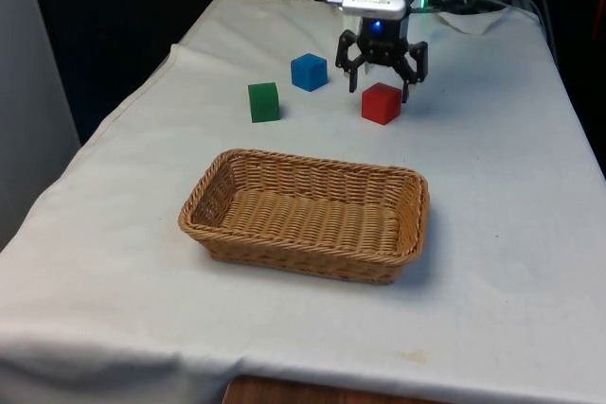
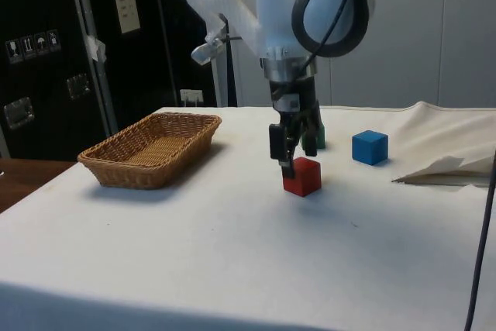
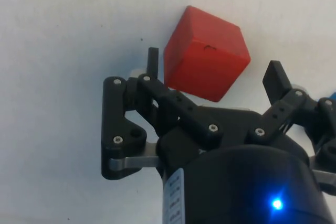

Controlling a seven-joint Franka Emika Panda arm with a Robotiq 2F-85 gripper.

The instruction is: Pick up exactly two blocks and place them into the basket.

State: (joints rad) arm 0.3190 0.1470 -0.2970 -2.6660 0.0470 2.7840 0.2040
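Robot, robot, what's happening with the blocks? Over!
Gripper open over red block. Basket empty. Green block, blue block waiting. Nothing blocking.

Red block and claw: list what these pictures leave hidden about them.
- Side view: the claw covers part of the red block, so contact cannot be judged.
- Side view: the green block is mostly hidden behind the claw.
- Wrist view: the claw's body hides none of the red block.
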